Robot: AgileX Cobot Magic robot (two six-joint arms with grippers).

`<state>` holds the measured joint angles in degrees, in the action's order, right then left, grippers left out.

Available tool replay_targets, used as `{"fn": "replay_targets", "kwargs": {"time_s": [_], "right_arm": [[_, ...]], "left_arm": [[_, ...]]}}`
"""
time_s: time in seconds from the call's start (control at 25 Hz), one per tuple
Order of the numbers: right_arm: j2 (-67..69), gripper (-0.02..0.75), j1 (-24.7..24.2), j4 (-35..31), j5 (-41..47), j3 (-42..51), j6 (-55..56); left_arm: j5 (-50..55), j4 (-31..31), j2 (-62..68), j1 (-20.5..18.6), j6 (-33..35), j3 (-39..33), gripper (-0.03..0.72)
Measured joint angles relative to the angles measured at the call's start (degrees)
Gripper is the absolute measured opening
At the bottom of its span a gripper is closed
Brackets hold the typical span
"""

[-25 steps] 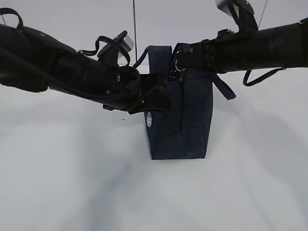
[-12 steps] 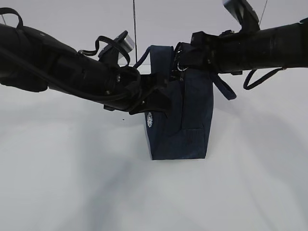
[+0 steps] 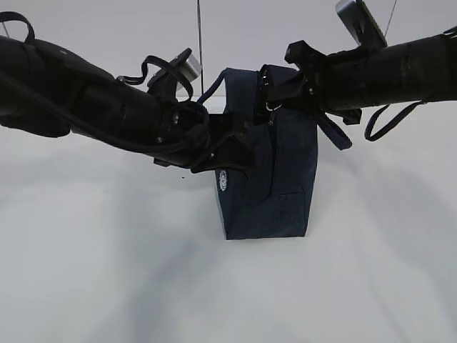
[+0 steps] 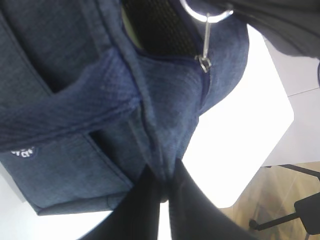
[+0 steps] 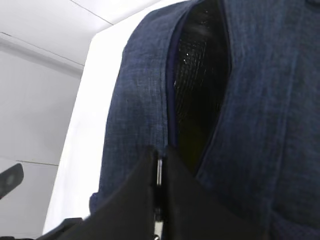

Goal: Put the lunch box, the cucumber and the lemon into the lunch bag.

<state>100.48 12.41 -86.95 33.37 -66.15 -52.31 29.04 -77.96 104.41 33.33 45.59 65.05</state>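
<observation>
The navy lunch bag (image 3: 275,189) stands upright on the white table. My left gripper (image 3: 239,151) is shut on a fold of fabric at the bag's side edge (image 4: 164,175). My right gripper (image 3: 271,87) is at the bag's top, shut on the silver ring pull (image 5: 159,169). That ring pull (image 4: 205,17) hangs above the zipper slider. The zipper gapes partly open onto a dark mesh lining (image 5: 200,70). A dim yellow-green shape (image 5: 189,142) lies inside; I cannot tell what it is. Lunch box, cucumber and lemon are hidden.
One loop handle (image 3: 339,136) hangs off the bag's right side below the right arm. A thin dark pole (image 3: 200,32) rises behind the bag. The table's edge (image 4: 280,125) and the floor beyond show in the left wrist view.
My right gripper has turned in place at the bag's top with the ring pull. The left gripper has kept its hold in place.
</observation>
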Motion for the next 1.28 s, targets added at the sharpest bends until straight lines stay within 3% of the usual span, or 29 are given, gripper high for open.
{"fn": "replay_targets", "kwargs": {"time_s": [0.36, 0.92, 1.28], "right_arm": [[0.0, 0.007, 0.0, 0.22, 0.61, 0.0, 10.39], [4.1, 0.007, 0.0, -0.74, 2.1, -2.89, 13.52], [4.7, 0.007, 0.0, 7.41, 4.13, -7.96, 13.65]], "left_arm": [[0.0, 0.13, 0.0, 0.0, 0.0, 0.0, -0.005], [-0.1, 2.27, 0.0, 0.0, 0.0, 0.0, -0.005], [-0.8, 2.3, 0.0, 0.0, 0.0, 0.22, -0.005]]}}
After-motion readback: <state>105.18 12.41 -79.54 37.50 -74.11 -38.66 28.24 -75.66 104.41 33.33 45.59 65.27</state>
